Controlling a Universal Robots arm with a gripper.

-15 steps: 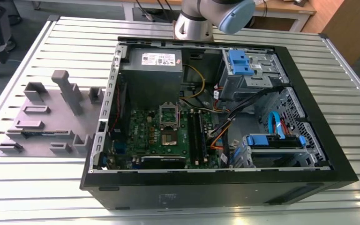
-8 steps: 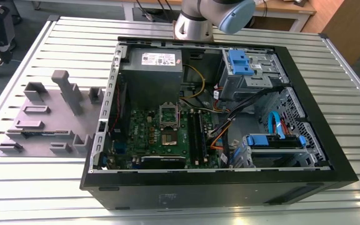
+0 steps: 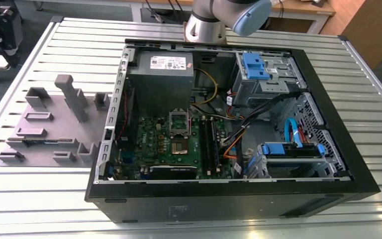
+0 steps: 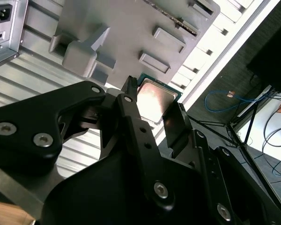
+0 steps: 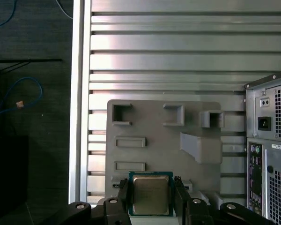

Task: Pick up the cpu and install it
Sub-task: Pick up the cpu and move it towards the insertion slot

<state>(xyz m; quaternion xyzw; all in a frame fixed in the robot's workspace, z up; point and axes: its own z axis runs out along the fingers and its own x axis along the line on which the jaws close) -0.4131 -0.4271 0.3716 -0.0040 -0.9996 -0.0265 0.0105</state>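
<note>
Above a grey fixture plate (image 5: pixel 154 126) on a slatted metal bench (image 5: pixel 178 56), the gripper (image 5: pixel 151 187) has the cpu (image 5: pixel 151 194) pinched between its two black fingers (image 5: pixel 180 199). One finger presses on each of two opposite edges. The jaws are closed only as far as the chip's width allows.

In both wrist views the chip's pale metal top faces the camera, framed by a thin green border. It appears to hang clear of the plate rather than rest in any of its recesses, though no view shows the gap from the side. The chip is close to square, with no long axis to speak of, and its sides run parallel to the fingers.

The open computer case (image 3: pixel 231 199) stands just beside the plate, on the exterior view's right of it. The case's rear panel edges into the first wrist view alongside the plate. Inside the case, on the green board (image 3: pixel 157 144), the socket (image 3: pixel 179 147) lies uncovered with its dark retention frame (image 3: pixel 179 121) swung up. The socket therefore sits well apart from the held chip, off to the case side of the plate. The arm (image 3: pixel 221 17) rises at the far rim of the case in the exterior view.
</note>
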